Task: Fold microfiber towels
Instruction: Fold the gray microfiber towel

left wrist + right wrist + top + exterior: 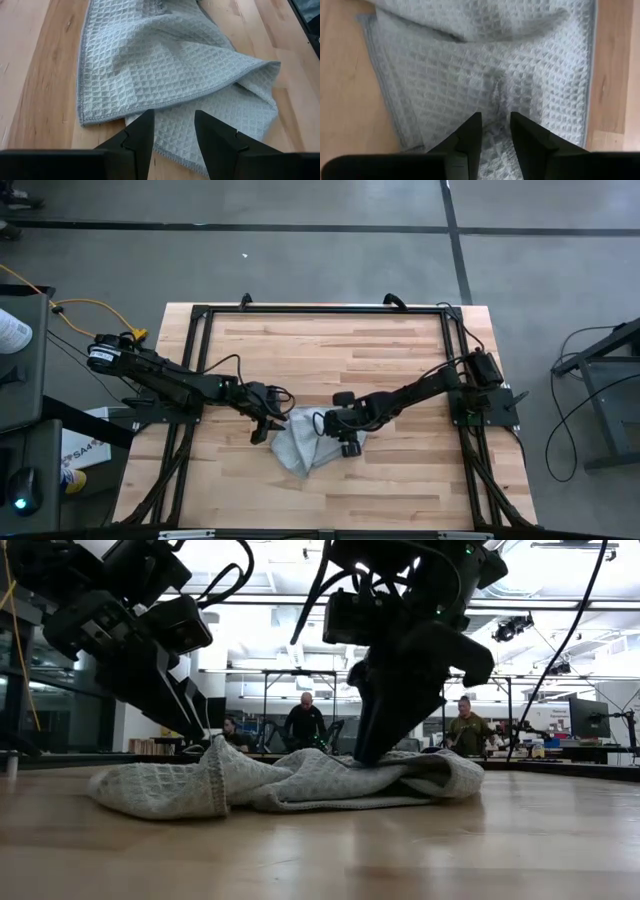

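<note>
Towel (298,443) lies crumpled near the middle of the wooden table (400,490) in the high view, light grey-blue and far smaller than the top. The left gripper (266,426) sits at the cloth's left edge, and the right gripper (343,433) presses at its right side; both arms reach in from their own sides of the black frame (320,310).

In the low view the towel (290,783) forms a low rumpled heap on the wood. The right gripper (372,752) comes down onto the heap, while the left gripper (195,725) hangs just above its other end. People (305,723) stand in the room far behind.

The left wrist view shows the left gripper (172,137) with its fingers parted and nothing between them, poised over a folded layer of the waffle-textured towel (165,60).

The right wrist view shows the right gripper (495,134) with a narrow gap between its fingers, set down on the towel (485,60); a small ridge of fabric rises there, possibly pinched, though the grip is not clear.
</note>
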